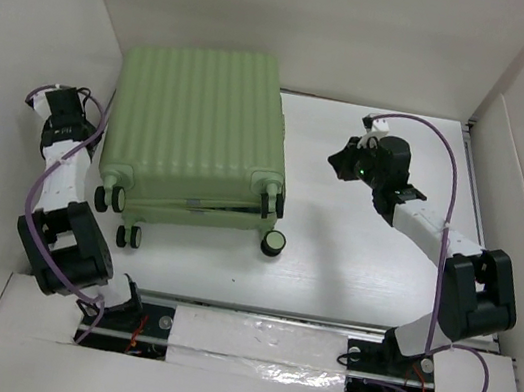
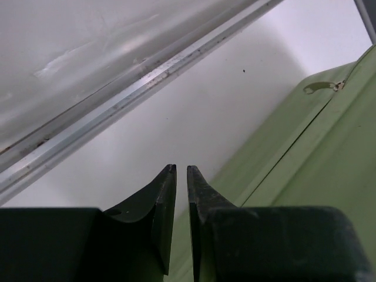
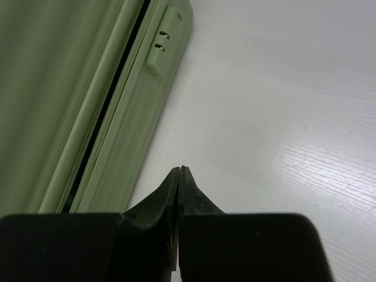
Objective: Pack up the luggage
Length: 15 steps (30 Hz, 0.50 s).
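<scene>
Top external view: pale green ribbed hard-shell suitcase (image 1: 197,134) lies flat; left gripper (image 2: 181,171) barely parted, right gripper (image 3: 181,170) clenched, both empty; a side push may slide it

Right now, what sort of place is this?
Most likely a robot test bench in a lab, not a home: a left arm and right arm are bolted at the edge of a white table, plain white panels wall it in, and a lone green suitcase lies on it.
</scene>
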Motion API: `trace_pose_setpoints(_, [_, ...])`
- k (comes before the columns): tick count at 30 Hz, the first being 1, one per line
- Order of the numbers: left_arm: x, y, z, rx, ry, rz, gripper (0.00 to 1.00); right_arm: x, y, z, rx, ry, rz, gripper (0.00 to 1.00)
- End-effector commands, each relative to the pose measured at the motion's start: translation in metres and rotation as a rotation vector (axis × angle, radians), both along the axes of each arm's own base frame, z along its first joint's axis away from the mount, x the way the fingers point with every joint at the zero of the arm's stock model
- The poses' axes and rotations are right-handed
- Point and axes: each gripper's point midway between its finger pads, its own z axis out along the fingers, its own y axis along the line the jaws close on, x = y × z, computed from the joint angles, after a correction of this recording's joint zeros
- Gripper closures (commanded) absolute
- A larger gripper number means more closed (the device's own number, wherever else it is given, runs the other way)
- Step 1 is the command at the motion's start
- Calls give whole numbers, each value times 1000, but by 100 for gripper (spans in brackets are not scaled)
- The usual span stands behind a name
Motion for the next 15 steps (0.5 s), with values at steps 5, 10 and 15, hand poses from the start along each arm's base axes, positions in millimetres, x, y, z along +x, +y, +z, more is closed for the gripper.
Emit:
trace_pose_setpoints(5, [11,-14,-32,-66,-4,-56,89,12,-3,11,13,-49,-25,100])
trace_pose_setpoints(10, [21,-75,-62,-145,-47,-146,90,17,-4,-4,-9,-21,-38,99])
trace_pose_setpoints(15, [16,-150,-77,-260,-127,-248,91,24,-12,-18,-70,7,-73,94])
